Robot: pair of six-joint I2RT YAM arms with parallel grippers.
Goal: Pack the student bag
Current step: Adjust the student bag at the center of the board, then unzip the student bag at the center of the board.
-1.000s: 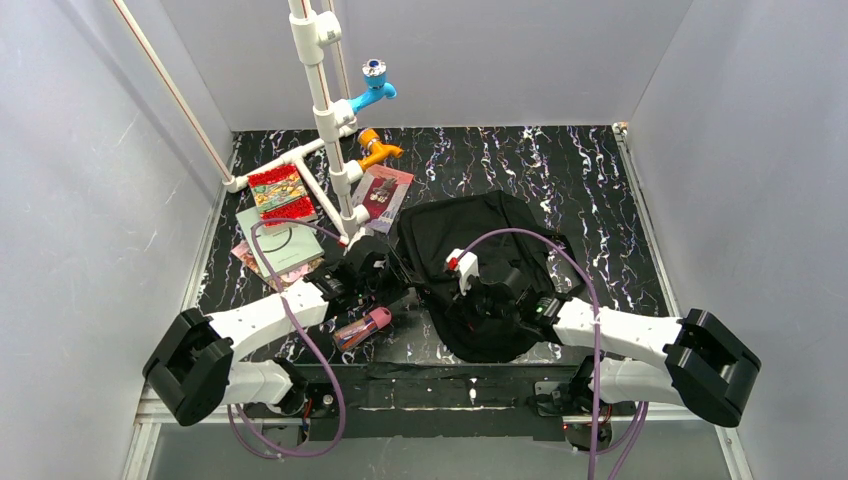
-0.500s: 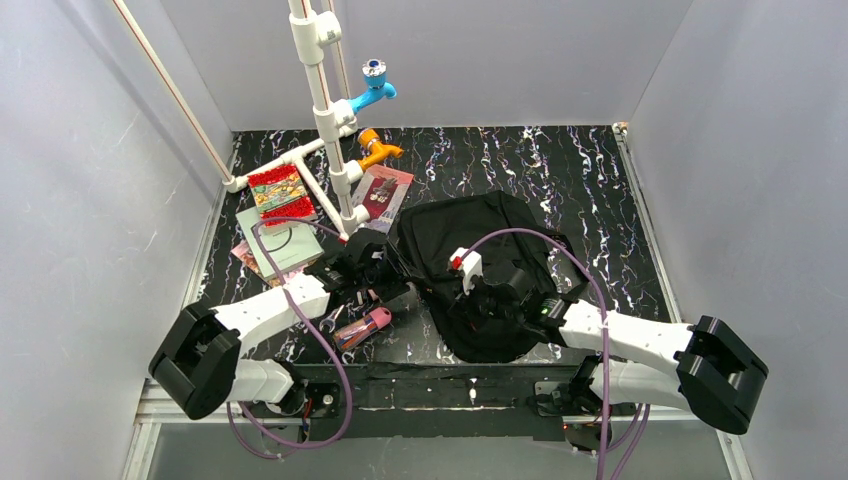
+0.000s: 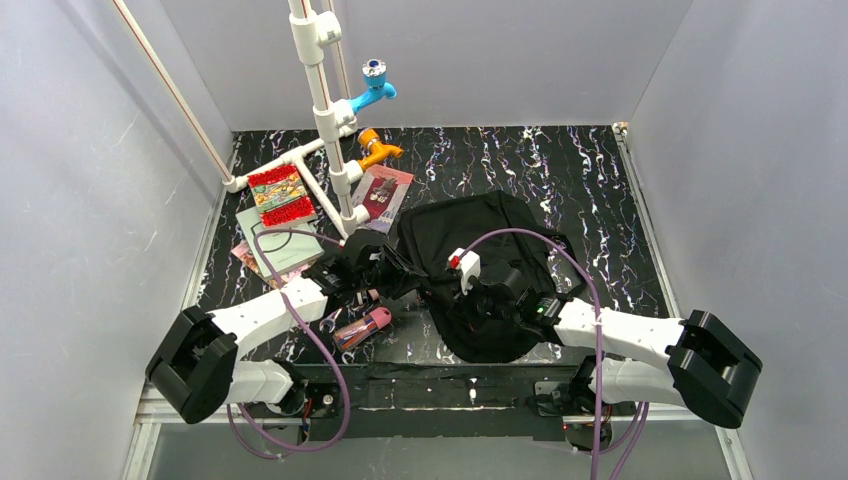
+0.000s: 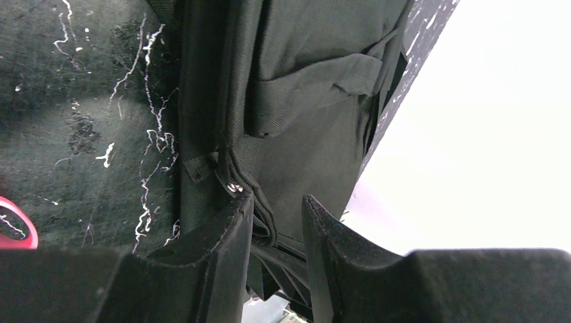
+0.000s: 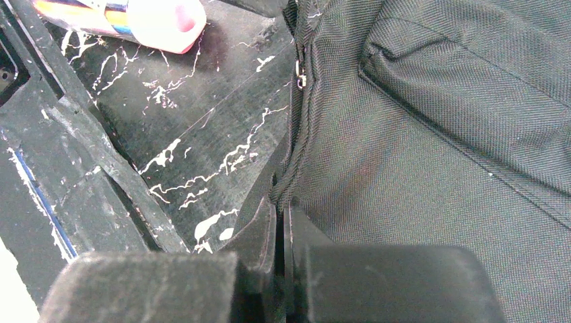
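The student bag (image 3: pixel 483 232), black fabric, lies flat in the middle of the table. My left gripper (image 3: pixel 393 268) is at the bag's left edge. In the left wrist view the gripper (image 4: pixel 273 205) is open, with a fold of the bag's zipper edge (image 4: pixel 259 222) lying between the jaws against the left finger. My right gripper (image 3: pixel 478 301) is over the bag's near left part. In the right wrist view the gripper (image 5: pixel 281 210) is shut on the bag's zipper seam (image 5: pixel 296 161). A small metal zipper pull (image 5: pixel 301 75) shows further up the seam.
A pink pencil case (image 3: pixel 362 327) lies left of the bag near the front; it also shows in the right wrist view (image 5: pixel 165 17). Books (image 3: pixel 280 250), a red book (image 3: pixel 281 194) and a maroon booklet (image 3: pixel 382 195) lie at the left. A white pipe stand (image 3: pixel 325 110) carries blue and orange taps.
My left gripper has stayed at the bag's left edge, shifting only slightly. The right gripper has stayed on the bag, shifting only slightly.
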